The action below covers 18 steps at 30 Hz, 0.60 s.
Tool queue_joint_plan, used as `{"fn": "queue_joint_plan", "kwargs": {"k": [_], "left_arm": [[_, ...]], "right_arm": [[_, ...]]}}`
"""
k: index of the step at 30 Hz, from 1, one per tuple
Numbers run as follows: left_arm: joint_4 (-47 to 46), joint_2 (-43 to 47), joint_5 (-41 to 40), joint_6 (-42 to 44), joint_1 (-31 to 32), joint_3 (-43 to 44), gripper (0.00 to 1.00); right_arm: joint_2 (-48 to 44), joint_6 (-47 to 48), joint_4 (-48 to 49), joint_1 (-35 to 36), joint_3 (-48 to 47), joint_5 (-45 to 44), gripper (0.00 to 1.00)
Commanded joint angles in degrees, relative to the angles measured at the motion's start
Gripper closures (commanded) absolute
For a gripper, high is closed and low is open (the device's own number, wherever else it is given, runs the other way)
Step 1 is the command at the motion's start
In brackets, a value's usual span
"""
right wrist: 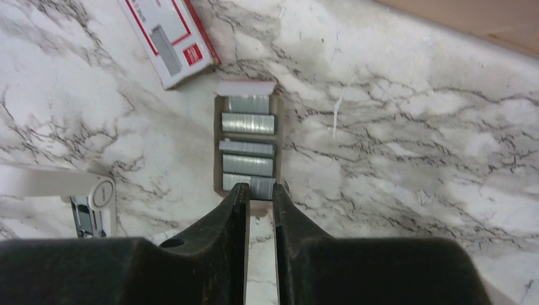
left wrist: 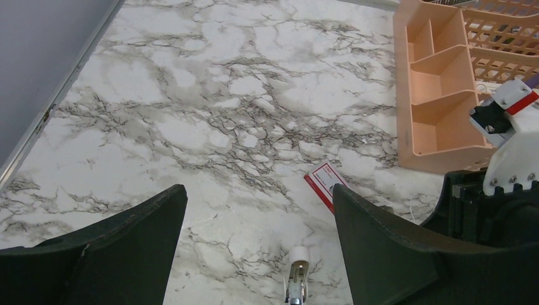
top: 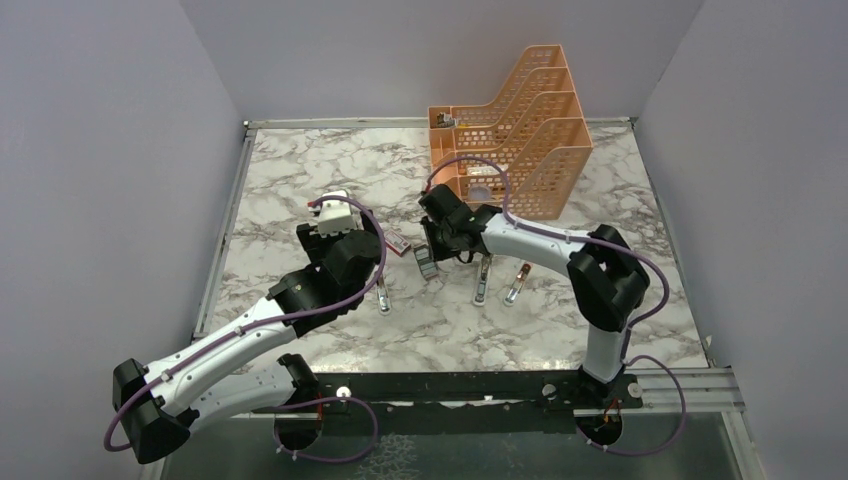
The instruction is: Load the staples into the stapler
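A grey tray [right wrist: 248,143] of staples, several grey metal strips, lies on the marble table, its red box [right wrist: 168,35] beside its far end. My right gripper [right wrist: 260,187] is at the tray's near end, its fingers nearly together with a short staple strip [right wrist: 262,188] pinched between the tips. In the top view the right gripper [top: 437,258] sits over the tray [top: 427,263]. A white stapler [right wrist: 89,198] lies left of the tray, also seen in the top view [top: 383,296]. My left gripper [left wrist: 259,190] is wide open and empty above the stapler's tip [left wrist: 297,273], the red box [left wrist: 325,184] by its right finger.
An orange desk organizer [top: 520,130] stands at the back of the table, close behind the right arm; it also shows in the left wrist view [left wrist: 438,95]. Two slim items [top: 481,283] [top: 516,285] lie right of the tray. Walls close the table on three sides.
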State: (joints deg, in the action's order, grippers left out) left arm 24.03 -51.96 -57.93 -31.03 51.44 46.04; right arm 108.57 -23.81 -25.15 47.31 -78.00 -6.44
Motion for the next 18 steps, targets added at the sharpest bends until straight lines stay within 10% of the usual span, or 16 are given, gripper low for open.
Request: {"fn": "queue_joint_plan", "kwargs": {"k": [1,18], "left_arm": [[-1.0,0.78,-0.75,-0.26,-0.17,-0.52,0.14],[-1.0,0.32,-0.74,-0.1,-0.13,-0.32,0.15]], "right_arm": [[-3.71,-0.87,-0.01,0.4,5.16,1.95,0.79],[-8.41,-1.32,4.62,6.46,18.85,2.22,0.79]]}}
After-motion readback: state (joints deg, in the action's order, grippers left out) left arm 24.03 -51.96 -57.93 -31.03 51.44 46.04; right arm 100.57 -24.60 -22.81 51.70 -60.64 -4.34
